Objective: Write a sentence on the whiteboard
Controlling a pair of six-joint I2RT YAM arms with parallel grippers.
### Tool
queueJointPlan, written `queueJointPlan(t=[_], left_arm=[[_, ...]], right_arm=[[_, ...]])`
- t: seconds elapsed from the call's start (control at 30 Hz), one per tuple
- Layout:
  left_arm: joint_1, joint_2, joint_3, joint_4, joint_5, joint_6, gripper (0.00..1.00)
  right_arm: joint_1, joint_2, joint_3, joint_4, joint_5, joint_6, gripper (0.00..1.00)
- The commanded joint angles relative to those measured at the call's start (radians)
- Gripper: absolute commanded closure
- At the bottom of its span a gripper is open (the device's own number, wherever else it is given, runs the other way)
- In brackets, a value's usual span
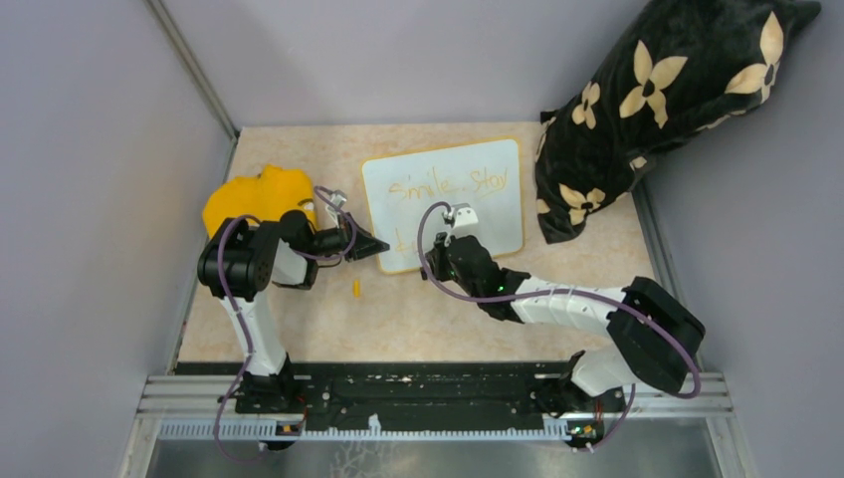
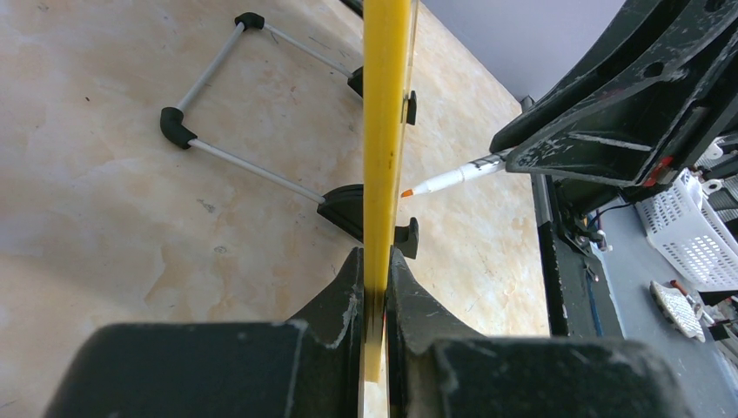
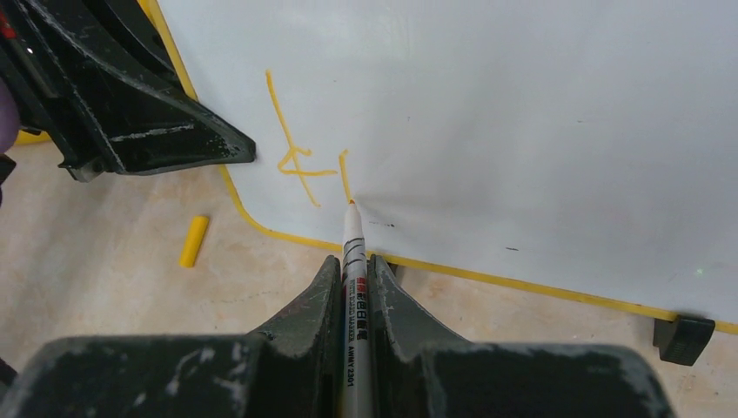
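The whiteboard [image 1: 468,214] stands tilted on the table with its yellow frame. Orange words "Smile, Stay" [image 1: 448,183] run along its upper line; the lower line shows "k" and a stroke [image 3: 300,165] in the right wrist view. My left gripper [image 1: 376,246] is shut on the board's left frame edge [image 2: 383,157]. My right gripper [image 1: 460,221] is shut on a white marker [image 3: 357,287] whose orange tip [image 3: 351,203] touches the board at the foot of the last stroke. The marker also shows in the left wrist view [image 2: 448,179].
A yellow marker cap [image 1: 355,289] lies on the table below the board's left corner. A yellow cloth [image 1: 254,194] lies at the left behind my left arm. A black flowered pillow [image 1: 657,100] leans at the back right. Grey walls close in both sides.
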Motion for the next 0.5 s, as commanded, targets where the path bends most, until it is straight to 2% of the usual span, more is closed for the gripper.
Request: queueJointPlan(t=[0.0, 0.47], left_arm=[[0.006, 0.037, 0.005, -0.052, -0.039, 0.003, 1.0], [0.006, 0.037, 0.006, -0.052, -0.039, 0.002, 1.0]], right_arm=[[-0.004, -0.076, 0.027, 0.025, 0.021, 0.002, 1.0], [-0.023, -0.066, 0.075, 0.002, 0.067, -0.002, 1.0]])
